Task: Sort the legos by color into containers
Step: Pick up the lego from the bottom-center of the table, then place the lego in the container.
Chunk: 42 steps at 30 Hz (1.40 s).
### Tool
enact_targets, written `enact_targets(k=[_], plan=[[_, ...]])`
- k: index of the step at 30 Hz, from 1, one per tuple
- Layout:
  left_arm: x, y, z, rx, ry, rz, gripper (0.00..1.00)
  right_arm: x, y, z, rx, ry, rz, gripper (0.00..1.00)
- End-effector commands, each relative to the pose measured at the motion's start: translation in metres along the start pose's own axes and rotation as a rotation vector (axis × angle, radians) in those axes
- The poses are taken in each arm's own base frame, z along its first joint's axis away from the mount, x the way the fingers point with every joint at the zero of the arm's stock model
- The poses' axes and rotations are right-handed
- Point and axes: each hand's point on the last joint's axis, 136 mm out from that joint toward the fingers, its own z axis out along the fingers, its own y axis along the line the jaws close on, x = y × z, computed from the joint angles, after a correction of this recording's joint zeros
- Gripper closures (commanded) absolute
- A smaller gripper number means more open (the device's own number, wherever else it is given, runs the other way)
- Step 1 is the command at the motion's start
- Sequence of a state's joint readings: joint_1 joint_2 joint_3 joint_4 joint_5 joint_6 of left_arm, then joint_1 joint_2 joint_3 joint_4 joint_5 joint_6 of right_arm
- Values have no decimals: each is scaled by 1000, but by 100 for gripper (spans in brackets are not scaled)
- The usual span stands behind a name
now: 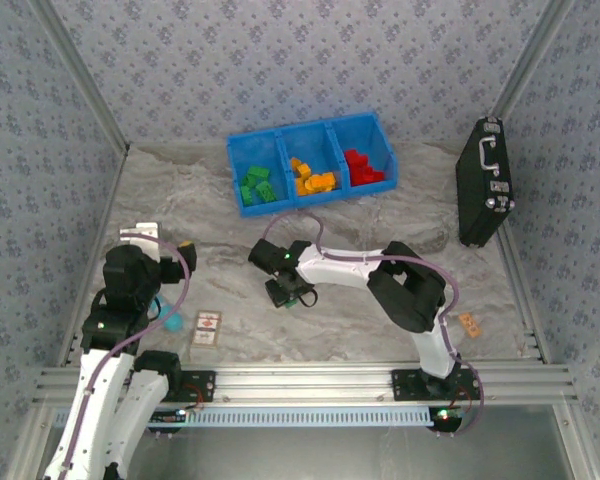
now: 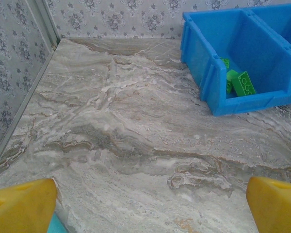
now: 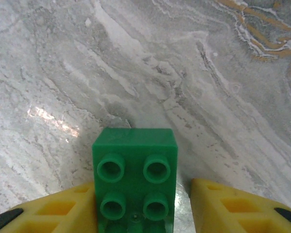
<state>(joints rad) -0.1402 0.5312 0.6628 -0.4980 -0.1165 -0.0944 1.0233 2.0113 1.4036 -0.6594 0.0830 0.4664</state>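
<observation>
Pick-up step: the right gripper straddles a green lego on the tabletop, jaws narrow but not yet clamped; next: pinch, lift, carry it to the blue bin well ahead, green compartment.

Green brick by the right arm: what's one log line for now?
right tool astride green brick, gap beside one finger | left tool open, empty | bin partly filled
</observation>
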Motion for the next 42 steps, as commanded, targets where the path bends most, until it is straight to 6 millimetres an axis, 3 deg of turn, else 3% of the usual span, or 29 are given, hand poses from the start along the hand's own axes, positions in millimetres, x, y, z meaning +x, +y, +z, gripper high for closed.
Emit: enact_targets(k=[1, 9, 21, 34, 42], plan=[[-8, -2, -4, 6, -20, -6, 0, -4, 9, 5, -32, 2, -11, 53], [-9, -1, -5, 3, -28, -8, 0, -13, 1, -7, -35, -23, 8, 59], [-9, 0, -6, -2, -34, -9, 0, -54, -25, -40, -34, -125, 21, 65], [-7, 1, -2, -12, -21, 0, 0, -128, -56, -89, 22, -285, -71, 65], [-5, 2, 2, -18, -8, 3, 0, -206, -73, -127, 50, -511, 1, 66]])
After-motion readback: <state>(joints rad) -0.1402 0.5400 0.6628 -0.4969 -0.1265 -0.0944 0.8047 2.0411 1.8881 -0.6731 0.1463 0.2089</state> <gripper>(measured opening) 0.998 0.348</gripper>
